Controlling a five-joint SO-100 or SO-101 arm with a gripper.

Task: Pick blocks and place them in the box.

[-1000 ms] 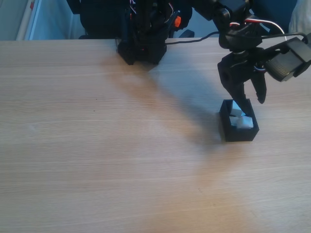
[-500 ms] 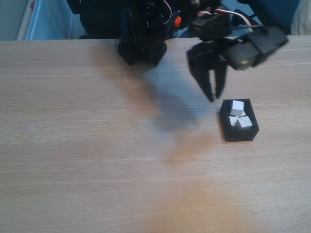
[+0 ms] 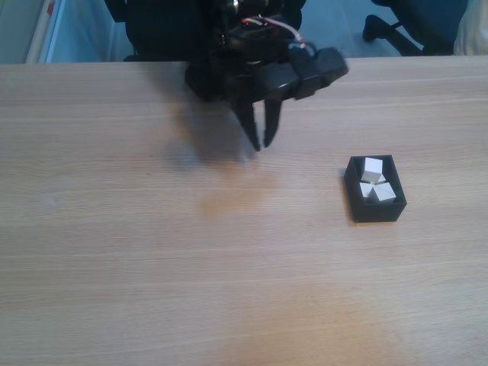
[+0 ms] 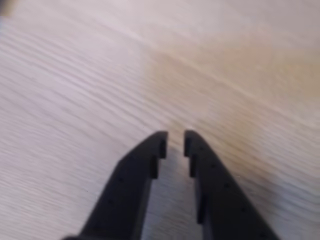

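Observation:
The black box point(image 3: 379, 211) stands on the wooden table at the right of the fixed view. White blocks lie inside it: one at the far end point(image 3: 373, 166), one near the front point(image 3: 386, 191) and a tilted one beside it point(image 3: 367, 188). My black gripper point(image 3: 262, 144) hangs above the bare table, well left of the box and just in front of the arm's base. In the wrist view the gripper point(image 4: 176, 140) has its fingers nearly together, with only a thin slit and nothing between them, over blurred wood grain.
The arm's black base point(image 3: 221, 76) sits at the table's far edge, middle. A chair's dark foot point(image 3: 396, 27) shows beyond the table at the top right. Bare wood point(image 3: 152, 259) spreads to the left and front.
The gripper has left the box, swinging left across the table toward the arm's base. Its fingers have drawn together. The blocks stay in the box.

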